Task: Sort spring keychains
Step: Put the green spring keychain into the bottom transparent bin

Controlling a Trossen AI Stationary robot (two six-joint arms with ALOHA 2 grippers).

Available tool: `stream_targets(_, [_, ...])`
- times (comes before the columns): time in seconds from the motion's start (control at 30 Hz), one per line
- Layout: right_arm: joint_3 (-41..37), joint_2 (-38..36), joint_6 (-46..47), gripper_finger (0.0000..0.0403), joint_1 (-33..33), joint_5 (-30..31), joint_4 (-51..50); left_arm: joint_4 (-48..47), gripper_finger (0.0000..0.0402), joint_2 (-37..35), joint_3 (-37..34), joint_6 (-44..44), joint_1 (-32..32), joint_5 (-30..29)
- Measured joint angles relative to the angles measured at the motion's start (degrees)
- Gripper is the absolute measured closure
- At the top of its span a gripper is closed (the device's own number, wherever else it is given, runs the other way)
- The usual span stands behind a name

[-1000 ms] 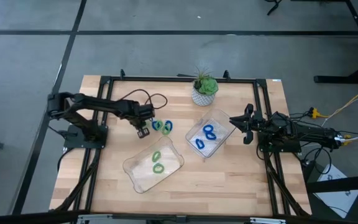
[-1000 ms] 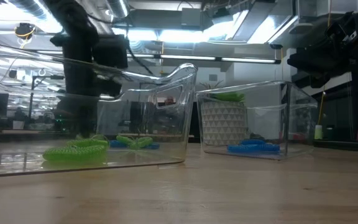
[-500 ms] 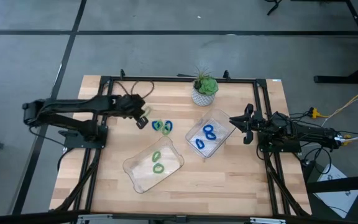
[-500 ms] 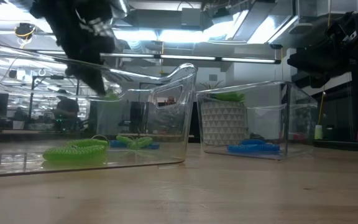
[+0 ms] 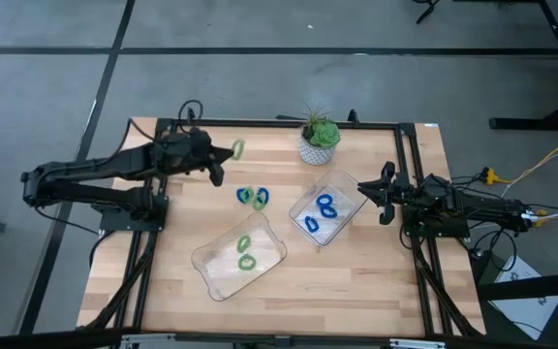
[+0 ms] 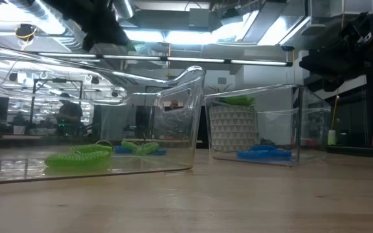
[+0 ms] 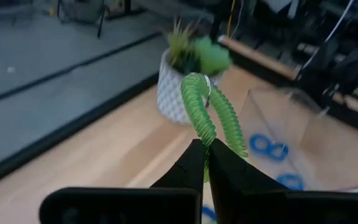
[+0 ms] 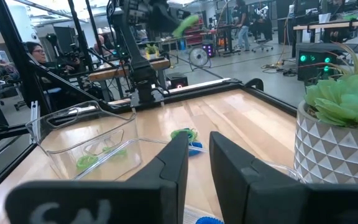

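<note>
Potted plant is standing at the counter's far edge; two clear trays are lying nearer the middle.

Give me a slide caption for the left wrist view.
Left gripper shut on a green spring keychain, raised before the potted plant.

Plant pot & two trays block centre; front table open.

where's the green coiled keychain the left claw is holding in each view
high view: green coiled plastic keychain, at left claw tip, over the table's far left.
low view: not identifiable.
left wrist view: centre, pinched between fingers.
right wrist view: top, blurred.
Shared landmark: white potted plant.
</note>
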Motion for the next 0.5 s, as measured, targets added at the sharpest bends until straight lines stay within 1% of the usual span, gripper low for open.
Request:
stream_targets(0.23, [0.0,0.0,0.0,0.0336,0.0,0.0,0.0,8.0,0.0397,-0.4,0.0,0.1,0.0,1.1])
stream_targets(0.5, [0.0,0.0,0.0,0.0336,0.0,0.0,0.0,13.9,0.0398,-0.4,0.0,0.2,0.0,7.9])
